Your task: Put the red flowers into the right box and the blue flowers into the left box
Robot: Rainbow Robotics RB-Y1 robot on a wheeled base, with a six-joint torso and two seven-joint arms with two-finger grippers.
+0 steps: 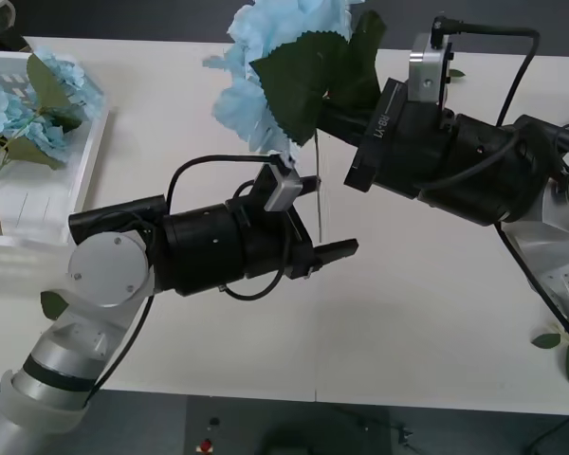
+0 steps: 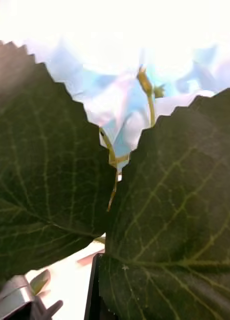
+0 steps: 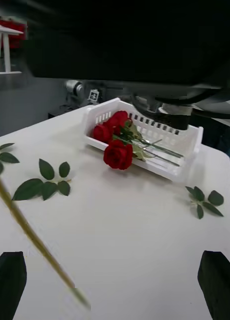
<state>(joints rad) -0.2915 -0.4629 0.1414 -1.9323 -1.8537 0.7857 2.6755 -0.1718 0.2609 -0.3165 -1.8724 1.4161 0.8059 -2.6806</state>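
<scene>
3 red flowers [image 3: 117, 142] in right box [image 3: 192, 145]; right gripper [image 1: 337, 112] clamps 1 blue flower [image 1: 275, 71]; left gripper [image 1: 346, 250] apart.

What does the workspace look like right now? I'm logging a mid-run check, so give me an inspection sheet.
Surface: white table, bare at the centre.
Job's things: one blue flower held up over the table, its stem hanging down; more blue flowers lie in the left box; red flowers in the right box, one bloom over its rim.
Clutter: loose leaf sprigs on the table.
Grippers: right gripper shut on the blue flower's stem behind the leaves; left gripper open, beside the hanging stem.
Cables: black cable looped over the right wrist, another on the left wrist.
Surroundings: dark background, with another white table and some equipment.
</scene>
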